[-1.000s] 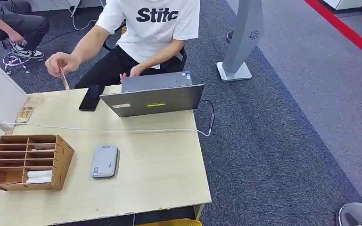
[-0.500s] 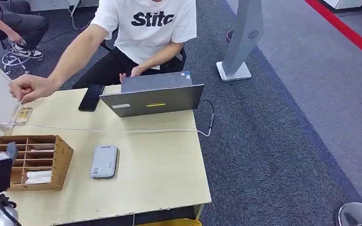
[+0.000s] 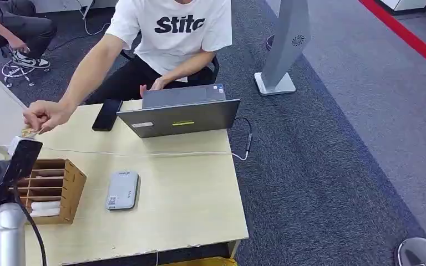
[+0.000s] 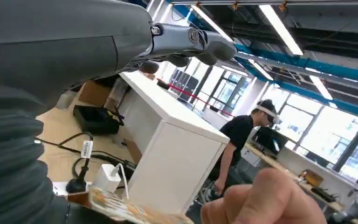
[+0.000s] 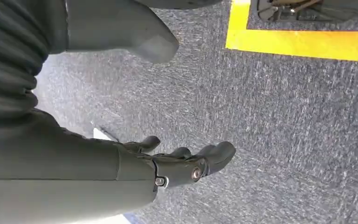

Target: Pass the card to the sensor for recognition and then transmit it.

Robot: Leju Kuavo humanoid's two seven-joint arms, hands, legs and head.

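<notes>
Since half a second ago the left arm (image 3: 5,233) has been raised further into the lower left of the head view, and the person's hand (image 3: 47,115) has been drawn slightly rightward, just above the arm's dark top end.

Head view: the card (image 3: 29,133) (small, yellowish) is pinched in the person's hand at the left edge of the table (image 3: 188,205), just above the arm's dark end. A wooden organizer (image 3: 52,188) is seen at lower left, with the grey sensor (image 3: 123,189) just to its right. A laptop (image 3: 180,113) and a black phone (image 3: 107,114) are seen at upper centre.

Left wrist view: the left hand (image 4: 186,44) is seen at upper centre with fingers extended and nothing between them. The card (image 4: 121,209) is seen along the bottom edge, beside the person's fingers (image 4: 261,198); whether the robot touches it cannot be told. A white cabinet (image 4: 177,149) stands mid-frame.

Right wrist view: the right hand (image 5: 182,163) hangs over grey carpet (image 5: 284,116), fingers loosely apart, holding nothing.
</notes>
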